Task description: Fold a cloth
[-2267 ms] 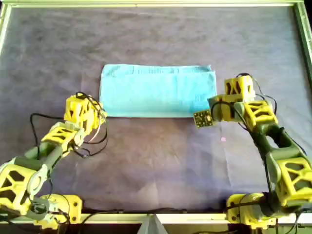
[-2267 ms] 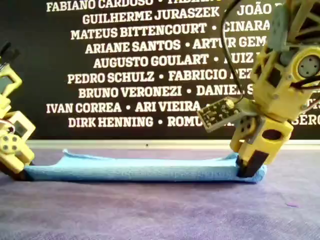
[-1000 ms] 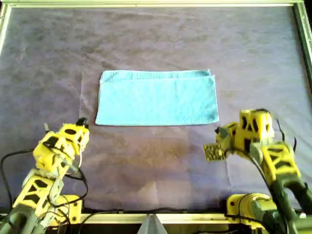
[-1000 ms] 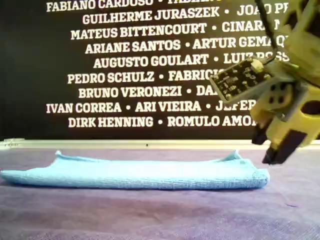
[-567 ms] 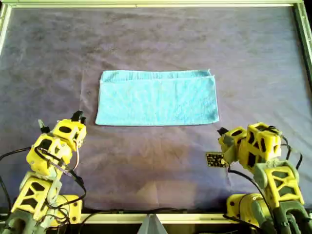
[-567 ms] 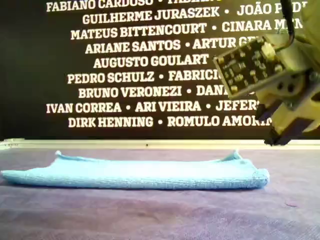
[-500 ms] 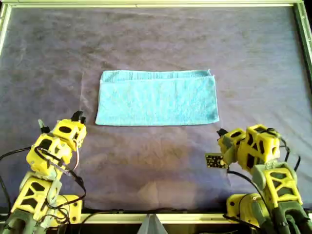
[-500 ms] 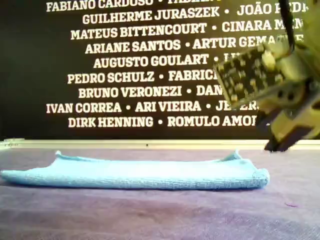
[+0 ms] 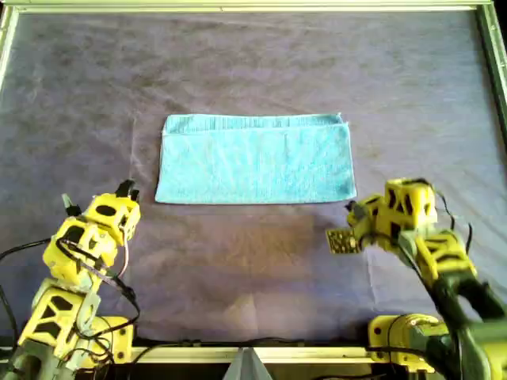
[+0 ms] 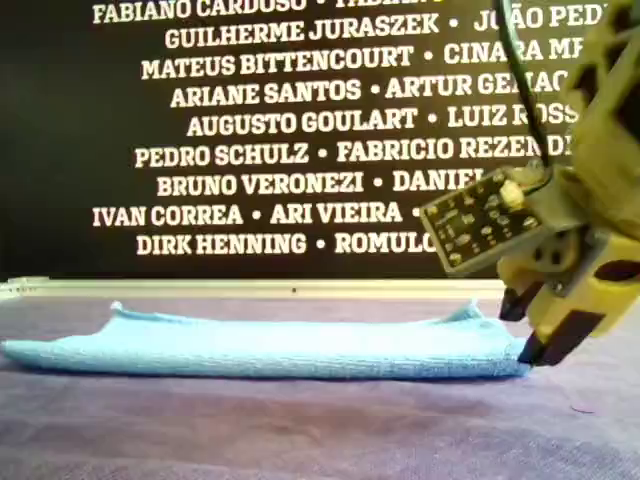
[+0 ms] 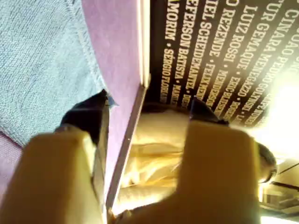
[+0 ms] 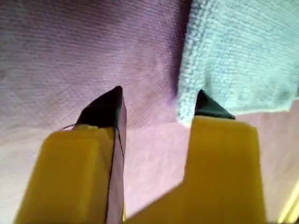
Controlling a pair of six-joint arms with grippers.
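Note:
The light blue cloth (image 9: 255, 158) lies flat on the purple-grey table covering, folded into a long rectangle; it also shows in the exterior view (image 10: 270, 345). My second gripper (image 9: 352, 212) is open and empty, low over the table just off the cloth's near corner on the overhead view's right (image 10: 522, 328). In the second wrist view (image 12: 158, 102) one fingertip (image 12: 208, 106) sits at the cloth's corner (image 12: 243, 56). My first gripper (image 9: 97, 195) is open and empty, well back from the cloth at the overhead view's lower left. The first wrist view (image 11: 147, 112) shows the cloth (image 11: 42, 60) at a distance.
The purple-grey covering (image 9: 253, 63) fills the table inside a pale metal frame (image 9: 253, 6). A black banner with white names (image 10: 250, 120) stands behind the far edge. A small circuit board (image 10: 470, 225) juts from the second arm's wrist.
My second gripper, which had lifted and drawn back from the cloth, has come down and forward to the cloth's near corner again. My first gripper has stayed put for the last half second.

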